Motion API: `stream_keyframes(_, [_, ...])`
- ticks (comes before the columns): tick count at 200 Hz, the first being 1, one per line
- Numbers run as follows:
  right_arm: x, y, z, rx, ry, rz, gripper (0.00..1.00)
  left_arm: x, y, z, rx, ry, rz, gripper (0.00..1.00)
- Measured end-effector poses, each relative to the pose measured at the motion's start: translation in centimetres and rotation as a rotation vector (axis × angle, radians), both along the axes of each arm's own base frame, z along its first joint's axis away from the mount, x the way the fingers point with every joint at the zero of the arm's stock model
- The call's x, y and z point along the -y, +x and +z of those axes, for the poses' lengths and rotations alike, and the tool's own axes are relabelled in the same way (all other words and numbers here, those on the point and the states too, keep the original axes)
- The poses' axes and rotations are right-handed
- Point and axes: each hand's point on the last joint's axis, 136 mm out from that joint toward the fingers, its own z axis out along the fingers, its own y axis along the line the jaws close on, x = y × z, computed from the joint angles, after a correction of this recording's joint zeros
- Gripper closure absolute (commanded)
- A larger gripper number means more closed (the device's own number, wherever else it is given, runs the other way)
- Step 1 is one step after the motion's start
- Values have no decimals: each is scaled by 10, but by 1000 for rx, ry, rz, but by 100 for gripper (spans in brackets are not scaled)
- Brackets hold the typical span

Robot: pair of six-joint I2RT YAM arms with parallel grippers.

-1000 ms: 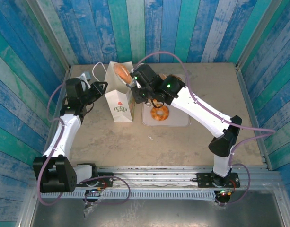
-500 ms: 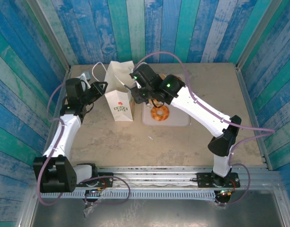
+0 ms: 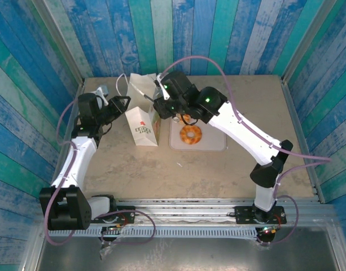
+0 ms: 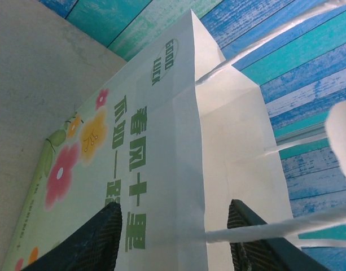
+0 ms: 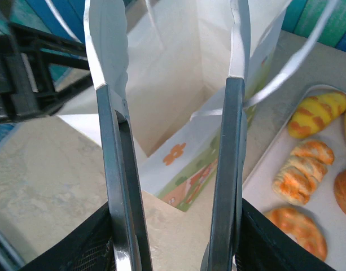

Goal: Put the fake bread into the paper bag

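Observation:
The white paper bag (image 3: 143,121) stands open left of the tray, with green lettering (image 4: 136,169) on one side. My left gripper (image 3: 122,104) is open and straddles the bag's upper corner (image 4: 175,237), one finger on each side. A cord handle (image 4: 263,228) crosses the right finger. My right gripper (image 3: 162,106) is shut on metal tongs (image 5: 108,84), whose blades are spread and empty over the bag mouth (image 5: 178,84). A ring doughnut (image 3: 191,134) lies on the tray. A yellow striped pastry (image 5: 318,113), two croissants (image 5: 302,169) and a brown bun (image 5: 345,192) lie there too.
The pale flat tray (image 3: 215,144) sits right of the bag, almost touching it. Striped blue-green walls close the table on three sides. The left arm's black frame (image 5: 20,73) stands just left of the bag. Bare table lies in front of the bag and tray.
A second ago the tongs held a pastry over the bag mouth; now they are empty and the pastry is out of sight. The right wrist has risen slightly. The left arm stayed put.

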Motion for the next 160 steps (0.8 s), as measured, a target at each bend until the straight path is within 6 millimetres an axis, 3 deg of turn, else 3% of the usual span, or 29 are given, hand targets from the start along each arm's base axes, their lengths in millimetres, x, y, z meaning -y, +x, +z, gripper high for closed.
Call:
stream_keyframes(34, [14,-17,47,55,99,26,47,-2,-4,4,6,11,8,35])
stream_keyframes(62, [48,-41,94,132,189,22,45,-5,-14,20,45,32,24,27])
stream_keyframes(84, [80,-54,111,170,223,-7,45,-10,-22,35,87,56,52,17])
stream_keyframes(111, [118,-53,100,161,219,-85,45,-19,-36,53,139,91,108,8])
stream_keyframes(139, [154,-43,65,103,177,-192,44,-31,-53,71,206,124,178,0])
stream_keyframes(160, [175,-37,40,55,153,-258,44,-38,-64,77,235,141,226,3])
